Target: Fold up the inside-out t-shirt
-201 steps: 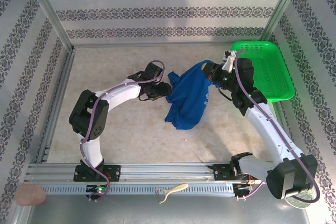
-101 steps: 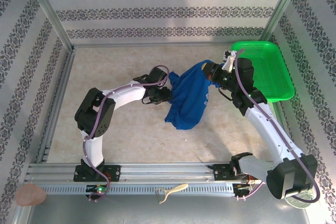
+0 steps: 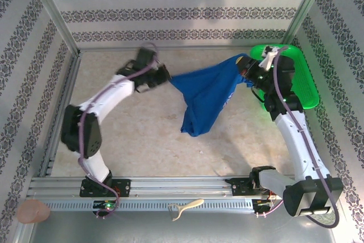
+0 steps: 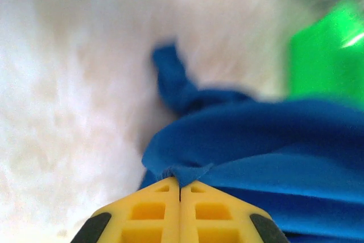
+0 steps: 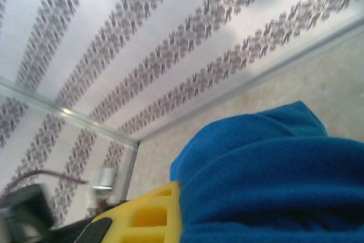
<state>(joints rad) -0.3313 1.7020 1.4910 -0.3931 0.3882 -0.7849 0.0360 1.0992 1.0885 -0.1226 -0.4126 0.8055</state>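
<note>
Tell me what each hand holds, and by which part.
Both hold the royal blue cloth t-shirt. The left hand pinches a fold at one end and the right hand grips the opposite end, so the cloth hangs stretched between them.

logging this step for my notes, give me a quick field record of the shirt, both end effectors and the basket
t-shirt: royal blue, held up at two ends, middle sagging toward the table
left end effector: shut on the t-shirt's left end
right end effector: shut on the t-shirt's right end, beside the basket
basket: green mesh, far right of table
fold: not yet done
</note>
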